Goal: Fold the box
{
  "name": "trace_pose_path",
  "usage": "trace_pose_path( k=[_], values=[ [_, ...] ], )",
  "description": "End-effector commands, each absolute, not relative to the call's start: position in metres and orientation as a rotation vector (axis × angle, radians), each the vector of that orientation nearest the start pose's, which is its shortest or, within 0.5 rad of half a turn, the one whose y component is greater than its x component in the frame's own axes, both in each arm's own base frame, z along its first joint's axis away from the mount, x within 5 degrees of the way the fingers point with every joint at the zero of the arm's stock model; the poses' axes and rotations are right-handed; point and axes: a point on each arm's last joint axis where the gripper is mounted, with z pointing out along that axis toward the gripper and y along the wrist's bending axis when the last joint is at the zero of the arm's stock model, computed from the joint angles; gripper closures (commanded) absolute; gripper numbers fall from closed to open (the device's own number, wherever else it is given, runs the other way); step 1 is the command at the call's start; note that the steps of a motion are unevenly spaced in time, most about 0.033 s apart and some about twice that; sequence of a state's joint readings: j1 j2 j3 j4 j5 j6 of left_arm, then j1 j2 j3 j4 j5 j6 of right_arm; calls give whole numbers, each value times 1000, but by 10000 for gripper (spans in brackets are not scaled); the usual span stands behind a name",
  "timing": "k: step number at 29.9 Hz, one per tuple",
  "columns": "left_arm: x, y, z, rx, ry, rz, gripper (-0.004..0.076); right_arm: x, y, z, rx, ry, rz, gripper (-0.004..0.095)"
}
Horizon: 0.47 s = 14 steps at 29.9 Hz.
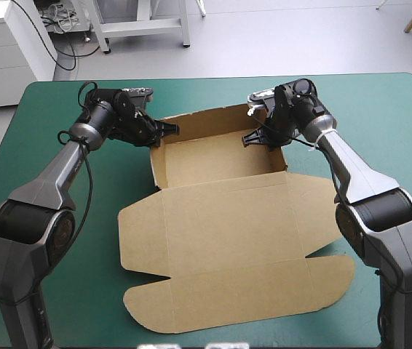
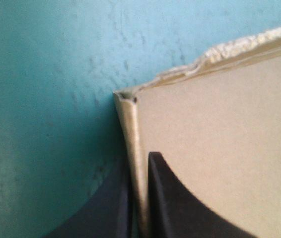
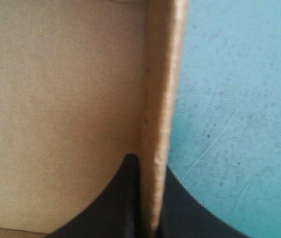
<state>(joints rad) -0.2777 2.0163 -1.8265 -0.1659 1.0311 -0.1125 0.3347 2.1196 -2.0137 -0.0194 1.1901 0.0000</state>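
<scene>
In the high view the box [image 1: 220, 218] lies in the middle of the table [image 1: 38, 131]. Its tray part is toward the far edge, with the far wall and both side walls raised. The rest of the brown sheet lies flat toward the near edge, its rounded flaps spread toward the left and right edges. The left gripper [image 1: 167, 130] is at the tray's left wall, near that wall's far end, and the right gripper [image 1: 255, 138] is at the tray's right wall.

In the left wrist view the left gripper [image 2: 140, 161] is clamped on the box [image 2: 215, 148]. Its black fingers [image 2: 180, 208] are all but together with the raised wall's edge between them. The wall's corner is just ahead of the tips, with the teal-green cover [image 2: 46, 124] beside it.

In the right wrist view the right gripper [image 3: 148, 166] pinches the box [image 3: 56, 99] the same way. The upright wall runs straight ahead from between its nearly closed fingers [image 3: 125, 203], with the tray's inside on one side and the cover [image 3: 240, 124] on the other
</scene>
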Motion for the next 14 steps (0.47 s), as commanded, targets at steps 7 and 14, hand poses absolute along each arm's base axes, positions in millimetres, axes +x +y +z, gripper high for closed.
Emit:
trace_pose_path(
  k=[7, 14],
  values=[
    [429, -147, 265, 222, 2738, -362, 731, 451, 132, 281, -507, 2685, 70, 929],
    [429, -158, 282, 425, 2659, -453, 624, 454, 131, 299, -492, 2628, 74, 867]
  ],
)
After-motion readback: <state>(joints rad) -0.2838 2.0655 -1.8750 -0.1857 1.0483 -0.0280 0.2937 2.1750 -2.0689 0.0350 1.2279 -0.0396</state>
